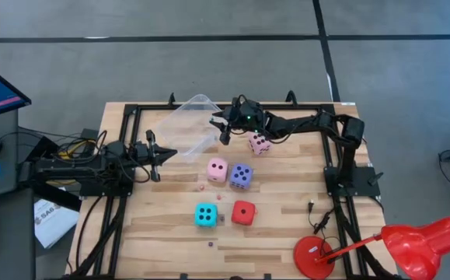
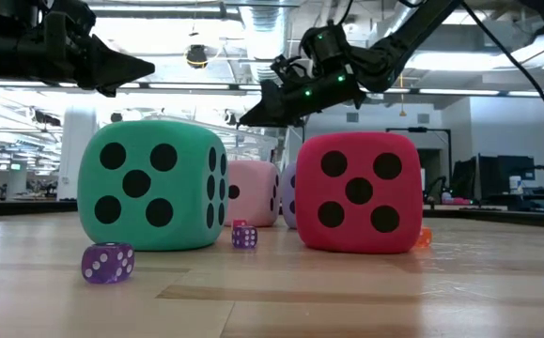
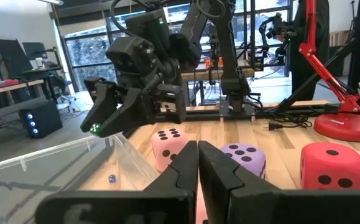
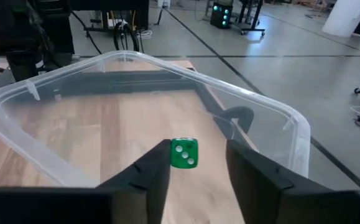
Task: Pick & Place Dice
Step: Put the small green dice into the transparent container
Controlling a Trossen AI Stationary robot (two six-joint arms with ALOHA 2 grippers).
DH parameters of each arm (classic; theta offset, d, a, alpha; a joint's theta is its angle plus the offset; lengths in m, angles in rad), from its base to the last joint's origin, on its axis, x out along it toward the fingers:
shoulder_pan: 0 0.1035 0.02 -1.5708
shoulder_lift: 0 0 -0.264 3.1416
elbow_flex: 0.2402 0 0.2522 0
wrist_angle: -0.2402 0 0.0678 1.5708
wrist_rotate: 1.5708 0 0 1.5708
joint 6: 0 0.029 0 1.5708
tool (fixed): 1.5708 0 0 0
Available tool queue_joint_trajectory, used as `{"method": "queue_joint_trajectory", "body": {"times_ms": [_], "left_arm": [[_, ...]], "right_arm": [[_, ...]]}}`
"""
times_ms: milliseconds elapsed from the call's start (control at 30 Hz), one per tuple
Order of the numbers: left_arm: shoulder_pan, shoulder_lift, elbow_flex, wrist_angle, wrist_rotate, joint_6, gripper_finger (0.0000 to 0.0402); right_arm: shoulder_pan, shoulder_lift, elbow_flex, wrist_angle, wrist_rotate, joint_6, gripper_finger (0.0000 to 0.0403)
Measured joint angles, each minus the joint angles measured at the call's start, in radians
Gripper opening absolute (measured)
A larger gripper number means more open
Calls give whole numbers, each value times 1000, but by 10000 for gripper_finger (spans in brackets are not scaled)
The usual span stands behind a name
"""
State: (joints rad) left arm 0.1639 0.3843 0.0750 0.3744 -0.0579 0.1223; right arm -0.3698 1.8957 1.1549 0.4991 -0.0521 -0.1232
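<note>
**Green die between the right pincer's parted fingers, over the clear tub**

The tabletop (image 1: 287,233) is pale wooden planking in a black frame, standing on a grey floor crossed by dark lines. A clear plastic tub (image 1: 190,124) sits near the far edge, tilted. The right pincer (image 4: 197,163) hangs over the tub's mouth with its fingers parted; a small green die (image 4: 183,153) shows between them, and whether they touch it cannot be told. The left pincer (image 3: 198,163) is closed and empty, high over the left side of the tabletop, pointing toward the tub.

Five large dice lie on the wood: one pink die (image 1: 259,143) just beside the right pincer, another pink die (image 1: 217,169) close to the violet-blue die (image 1: 241,176), and nearer the front the cyan die (image 1: 205,215) and red die (image 1: 243,212), apart. Small purple dice (image 2: 108,262) lie scattered among them. A red desk lamp (image 1: 380,245) stands at the front right corner. Beyond the tabletop, the low view shows a bright, open workshop with ceiling pipes and monitors.
</note>
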Motion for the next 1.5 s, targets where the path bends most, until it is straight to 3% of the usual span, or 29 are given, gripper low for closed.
{"method": "queue_joint_trajectory", "body": {"times_ms": [100,200,300,433,667,767,867,1100,1500], "left_arm": [[0,0,0,0,0,0,3],[0,0,0,0,0,0,3],[0,0,0,0,0,0,3],[0,0,0,0,0,0,3],[0,0,0,0,-1,0,3],[0,0,0,0,-1,0,3],[0,0,0,0,-1,0,3],[0,0,0,0,-1,0,3],[0,0,0,0,-1,-6,3]], "right_arm": [[0,0,0,-5,2,-8,186],[1,0,0,7,72,60,208],[-3,0,0,6,161,206,218],[-18,0,0,8,177,465,218],[-39,-11,12,11,3,753,211],[-50,-11,47,8,-124,778,211],[-52,-11,87,-12,-180,778,211],[-50,-11,150,-51,-187,786,211],[-22,-11,179,-41,-142,1072,211]]}}
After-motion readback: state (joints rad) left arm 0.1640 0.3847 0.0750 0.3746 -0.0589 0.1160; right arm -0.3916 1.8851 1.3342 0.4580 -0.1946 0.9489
